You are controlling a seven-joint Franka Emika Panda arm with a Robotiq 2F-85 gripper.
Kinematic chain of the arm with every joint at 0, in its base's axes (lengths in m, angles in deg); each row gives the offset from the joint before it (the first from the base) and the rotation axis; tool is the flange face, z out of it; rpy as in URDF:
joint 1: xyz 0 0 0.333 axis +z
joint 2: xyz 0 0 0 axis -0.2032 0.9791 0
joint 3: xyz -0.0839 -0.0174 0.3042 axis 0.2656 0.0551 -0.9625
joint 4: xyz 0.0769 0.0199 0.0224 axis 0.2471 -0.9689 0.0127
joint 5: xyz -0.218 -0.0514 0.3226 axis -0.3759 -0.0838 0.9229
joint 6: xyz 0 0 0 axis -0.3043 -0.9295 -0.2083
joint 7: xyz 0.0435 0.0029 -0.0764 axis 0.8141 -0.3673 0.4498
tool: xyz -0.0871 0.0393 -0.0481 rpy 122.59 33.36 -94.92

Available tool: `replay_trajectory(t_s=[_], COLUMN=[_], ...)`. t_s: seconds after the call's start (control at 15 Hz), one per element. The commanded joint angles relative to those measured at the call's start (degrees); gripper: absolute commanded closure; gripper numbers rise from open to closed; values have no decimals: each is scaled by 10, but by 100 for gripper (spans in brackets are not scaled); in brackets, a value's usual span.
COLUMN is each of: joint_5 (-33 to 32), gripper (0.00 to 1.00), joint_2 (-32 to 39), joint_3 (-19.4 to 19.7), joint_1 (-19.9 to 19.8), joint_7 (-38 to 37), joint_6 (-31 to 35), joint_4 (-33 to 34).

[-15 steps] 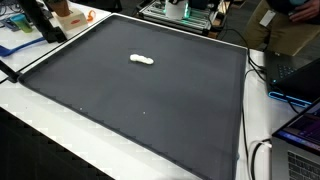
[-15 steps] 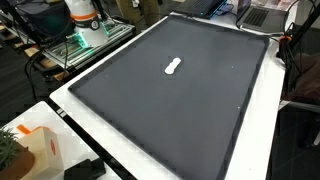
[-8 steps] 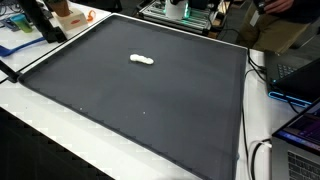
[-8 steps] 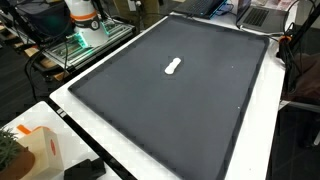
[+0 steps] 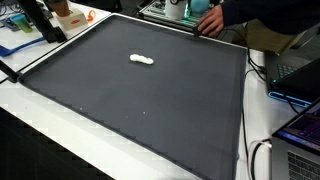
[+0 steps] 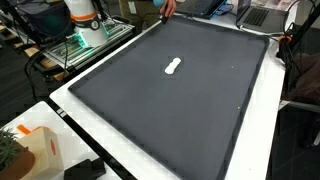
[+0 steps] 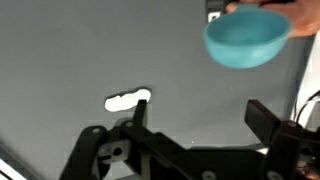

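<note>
Changed since earlier frames: hand now in at far mat edge, carrying blue bowl. White piece unmoved.

Gripper: jaws apart, nothing between them, above dark mat.

Piece: flat on mat, ahead of jaws, just beyond one finger, outside gap. Untouched, lying loose.

Bowl: ahead of jaws on opposite finger's side, farther out. Hand holds it at rim, so probably carried rather than set down. Contact with mat: cannot tell.

Brands, labels, writing: none legible.
</note>
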Motion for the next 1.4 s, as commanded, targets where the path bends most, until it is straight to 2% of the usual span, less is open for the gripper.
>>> replay_trajectory(t_s=[0.0,0.07,0.2,0.4,1.33], joint_5=[8,37,41,1,0], gripper=[0,0,0,0,0], joint_2=[68,45,55,74,83], joint_3=[-8,-15,-19,-13,-16], joint_1=[38,16,13,34,34], joint_7=[-29,-9,-20,-44,-52], joint_6=[57,38,33,42,42], joint_4=[53,64,76,73,81])
